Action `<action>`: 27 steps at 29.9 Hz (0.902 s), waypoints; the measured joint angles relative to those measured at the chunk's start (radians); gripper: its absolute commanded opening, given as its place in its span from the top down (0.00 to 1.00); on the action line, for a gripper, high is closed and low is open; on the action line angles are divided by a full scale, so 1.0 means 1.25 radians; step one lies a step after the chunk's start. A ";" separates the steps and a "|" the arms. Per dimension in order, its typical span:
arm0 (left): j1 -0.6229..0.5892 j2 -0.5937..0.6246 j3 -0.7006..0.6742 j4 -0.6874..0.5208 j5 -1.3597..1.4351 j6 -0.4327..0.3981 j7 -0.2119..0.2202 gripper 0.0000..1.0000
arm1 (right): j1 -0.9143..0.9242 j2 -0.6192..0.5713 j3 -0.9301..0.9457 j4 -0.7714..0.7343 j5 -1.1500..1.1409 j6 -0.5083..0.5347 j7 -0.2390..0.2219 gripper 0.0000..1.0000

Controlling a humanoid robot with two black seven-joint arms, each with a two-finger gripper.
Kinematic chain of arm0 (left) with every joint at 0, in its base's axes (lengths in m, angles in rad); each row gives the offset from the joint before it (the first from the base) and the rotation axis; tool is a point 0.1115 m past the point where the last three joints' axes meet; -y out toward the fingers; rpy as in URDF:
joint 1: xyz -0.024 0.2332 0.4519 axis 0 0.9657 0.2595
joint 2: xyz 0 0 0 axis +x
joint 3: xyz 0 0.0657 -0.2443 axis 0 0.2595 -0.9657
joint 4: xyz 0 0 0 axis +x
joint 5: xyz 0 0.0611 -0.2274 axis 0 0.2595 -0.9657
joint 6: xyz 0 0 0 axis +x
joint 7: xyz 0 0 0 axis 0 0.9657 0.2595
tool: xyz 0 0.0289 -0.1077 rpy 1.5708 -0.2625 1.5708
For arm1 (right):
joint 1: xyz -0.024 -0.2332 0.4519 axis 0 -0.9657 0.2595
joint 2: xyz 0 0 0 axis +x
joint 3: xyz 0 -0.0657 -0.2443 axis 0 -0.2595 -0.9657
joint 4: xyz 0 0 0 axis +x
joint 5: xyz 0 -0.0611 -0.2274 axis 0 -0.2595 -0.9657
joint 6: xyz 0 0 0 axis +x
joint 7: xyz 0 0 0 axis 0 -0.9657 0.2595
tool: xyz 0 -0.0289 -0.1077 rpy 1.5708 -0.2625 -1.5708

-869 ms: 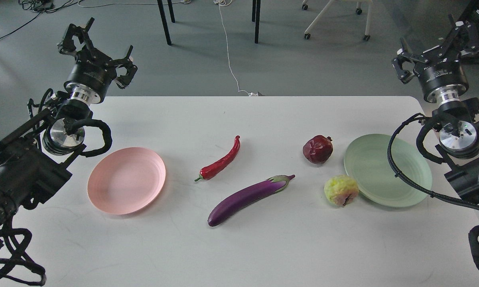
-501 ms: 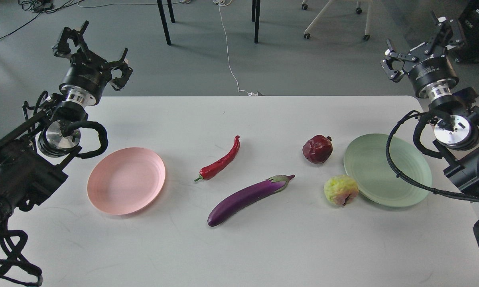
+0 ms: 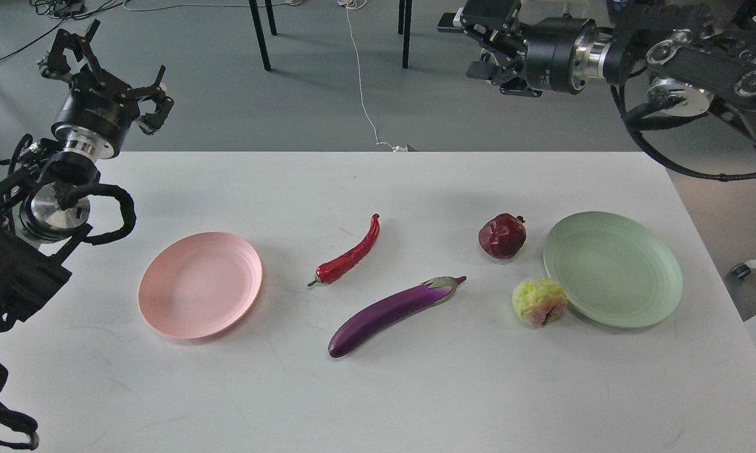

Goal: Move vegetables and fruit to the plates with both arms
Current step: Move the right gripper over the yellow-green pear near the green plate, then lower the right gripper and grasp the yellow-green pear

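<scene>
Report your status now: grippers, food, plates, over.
Left gripper open, empty, beyond table's far-left edge. Right gripper raised past far edge, state unclear. Eggplant, chili, both fruits on table; plates bare.
</scene>
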 measured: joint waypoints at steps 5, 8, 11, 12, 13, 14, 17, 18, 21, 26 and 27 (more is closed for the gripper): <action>-0.001 0.002 0.000 -0.003 0.000 0.000 0.000 0.02 | 0.102 0.038 -0.190 0.134 -0.184 -0.003 0.005 0.01; -0.001 0.006 0.000 -0.008 0.000 0.001 0.000 0.02 | 0.124 0.069 -0.286 0.210 -0.291 -0.014 0.005 0.02; -0.001 0.010 0.000 -0.011 0.000 0.001 0.000 0.02 | 0.128 0.094 -0.361 0.245 -0.382 -0.035 0.006 0.03; -0.001 0.011 0.000 -0.011 0.000 0.001 0.000 0.02 | 0.128 0.098 -0.375 0.246 -0.403 -0.040 0.006 0.03; -0.001 0.011 0.001 -0.011 0.000 0.001 0.000 0.02 | 0.125 0.101 -0.387 0.246 -0.423 -0.045 0.006 0.03; -0.001 0.012 0.001 -0.012 0.000 0.001 0.000 0.02 | 0.122 0.103 -0.398 0.246 -0.437 -0.049 0.006 0.03; -0.001 0.015 0.002 -0.012 0.000 0.001 0.000 0.02 | 0.112 0.109 -0.425 0.247 -0.456 -0.054 0.006 0.03; -0.001 0.016 0.002 -0.012 0.000 0.001 0.000 0.02 | 0.107 0.111 -0.434 0.247 -0.458 -0.055 0.006 0.04; -0.003 0.017 0.001 -0.017 0.000 0.002 0.000 0.02 | 0.084 0.116 -0.455 0.247 -0.462 -0.063 0.006 0.05; -0.006 0.029 0.000 -0.034 0.000 0.007 0.000 0.02 | 0.037 0.125 -0.466 0.244 -0.465 -0.085 0.006 0.08; -0.006 0.030 0.000 -0.034 0.000 0.007 0.000 0.02 | 0.030 0.128 -0.467 0.243 -0.465 -0.087 0.006 0.08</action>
